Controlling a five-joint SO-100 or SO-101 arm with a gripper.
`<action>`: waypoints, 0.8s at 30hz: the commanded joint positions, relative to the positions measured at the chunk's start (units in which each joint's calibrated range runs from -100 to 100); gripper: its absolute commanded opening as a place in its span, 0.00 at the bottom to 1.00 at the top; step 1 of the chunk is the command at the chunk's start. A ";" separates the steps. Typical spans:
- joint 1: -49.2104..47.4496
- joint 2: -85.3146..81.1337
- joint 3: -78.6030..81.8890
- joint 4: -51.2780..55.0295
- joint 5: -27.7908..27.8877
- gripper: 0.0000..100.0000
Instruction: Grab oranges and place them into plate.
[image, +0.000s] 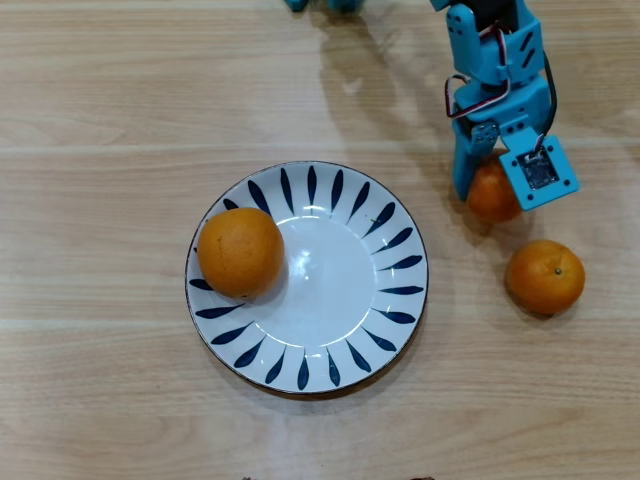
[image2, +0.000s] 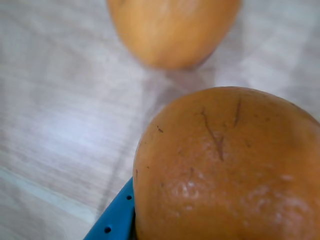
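In the overhead view, a large orange (image: 240, 252) is being carried on the left part of the blue-leaf plate (image: 390, 300), which is lying mid-table (image: 100, 400). Right of the plate, a smaller orange (image: 492, 192) is being gripped by the blue gripper (image: 494, 178), its fingers closed against the fruit's sides. A third orange (image: 544, 277) is lying just beyond, nearer and to the right, apart from the plate.

In the wrist view, the gripped orange (image2: 227, 167) is filling the lower right, pressed against a blue finger (image2: 114, 223); the other loose orange (image2: 172, 27) is being shown blurred at the top.
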 joint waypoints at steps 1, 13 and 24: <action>6.68 -8.51 -5.36 -0.03 5.62 0.25; 21.43 -12.06 1.61 0.49 12.73 0.25; 22.16 -12.14 6.68 0.32 12.26 0.48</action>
